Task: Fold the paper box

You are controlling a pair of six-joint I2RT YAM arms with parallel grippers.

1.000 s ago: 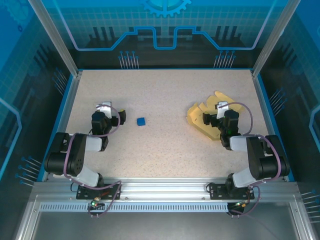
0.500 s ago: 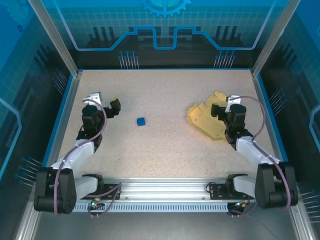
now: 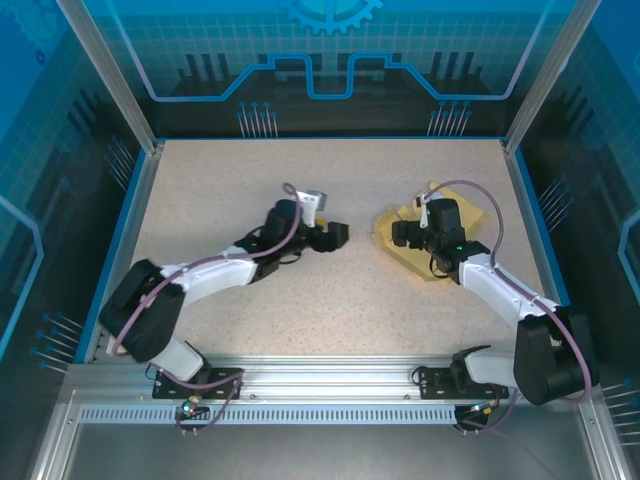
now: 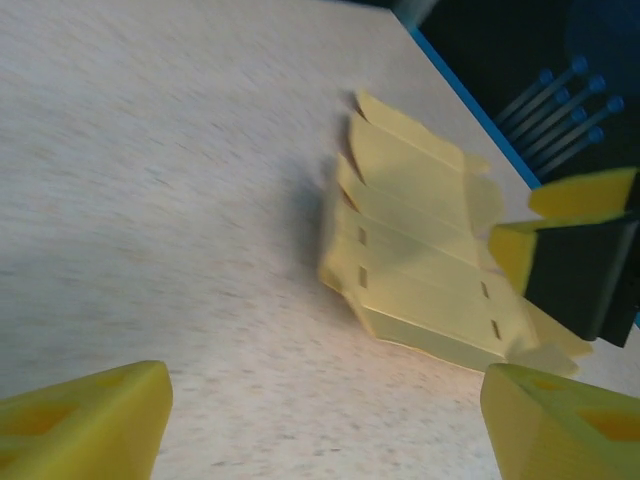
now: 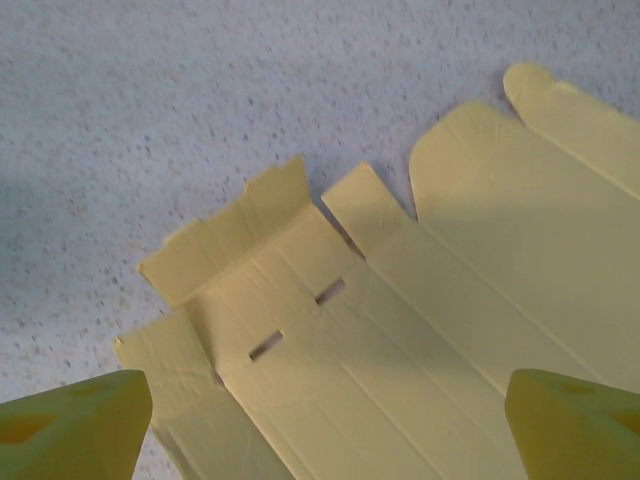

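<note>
The paper box [image 3: 388, 228] is a pale yellow flat cut-out with flaps and small slots, lying on the right half of the table. My right gripper [image 3: 403, 236] hovers open over its left part, and in the right wrist view its yellow fingertips [image 5: 70, 425] straddle the card [image 5: 400, 340] without touching it. My left gripper [image 3: 332, 238] is stretched out to mid-table, open and empty, pointing at the box from the left. In the left wrist view the box [image 4: 420, 270] lies a short way ahead of the left gripper [image 4: 320, 435], and a finger of the right gripper [image 4: 580, 265] sits above its far end.
The speckled beige table [image 3: 300, 180] has a raised blue rim [image 3: 525, 210] and metal posts at its back corners. In the left wrist view the rim [image 4: 470, 100] runs just behind the box. Both arm bases sit on the rail at the near edge.
The left arm has swung from the far left across to mid-table, towards the paper box. The right gripper has risen a little over the box's left part.
</note>
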